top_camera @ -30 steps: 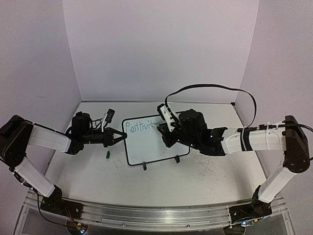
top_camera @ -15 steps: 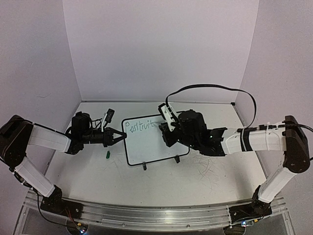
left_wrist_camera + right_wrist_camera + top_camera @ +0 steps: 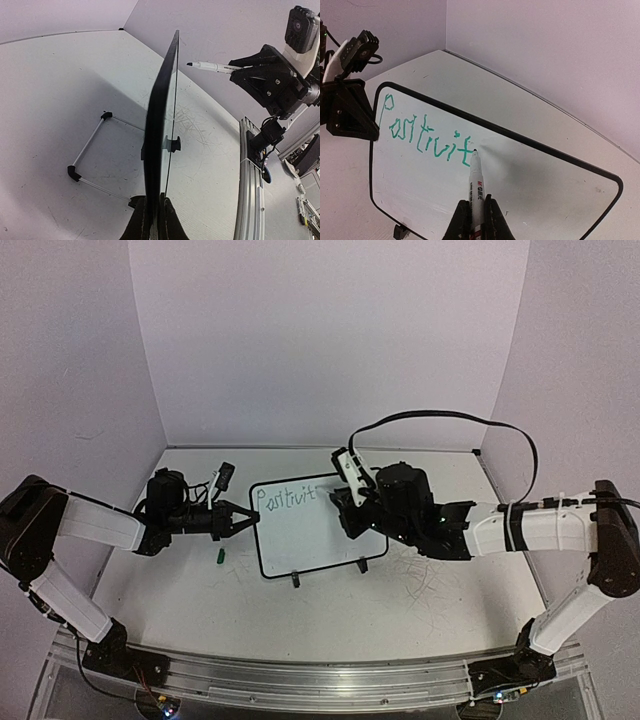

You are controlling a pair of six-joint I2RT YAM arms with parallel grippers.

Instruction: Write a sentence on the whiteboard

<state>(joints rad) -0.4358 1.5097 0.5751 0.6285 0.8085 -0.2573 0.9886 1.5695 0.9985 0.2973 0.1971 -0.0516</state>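
The whiteboard [image 3: 315,540] stands tilted on its wire stand in the middle of the table. Green letters reading "Positivit" [image 3: 286,499] run along its top left, clear in the right wrist view [image 3: 425,136]. My left gripper [image 3: 250,520] is shut on the board's left edge; the left wrist view shows the board edge-on [image 3: 161,115] between the fingers. My right gripper [image 3: 347,508] is shut on a white marker [image 3: 476,182]. The marker's tip sits just right of the last "t". In the left wrist view the marker [image 3: 215,66] is a small gap off the board face.
A small green marker cap [image 3: 221,556] lies on the table left of the board. Faint grey scribble marks [image 3: 420,575] cover the table right of the board. The wire stand [image 3: 87,145] reaches out behind the board. Side and back walls enclose the table.
My right gripper and marker have shifted a little to the right, off the last letter. The left gripper and the board have not moved.
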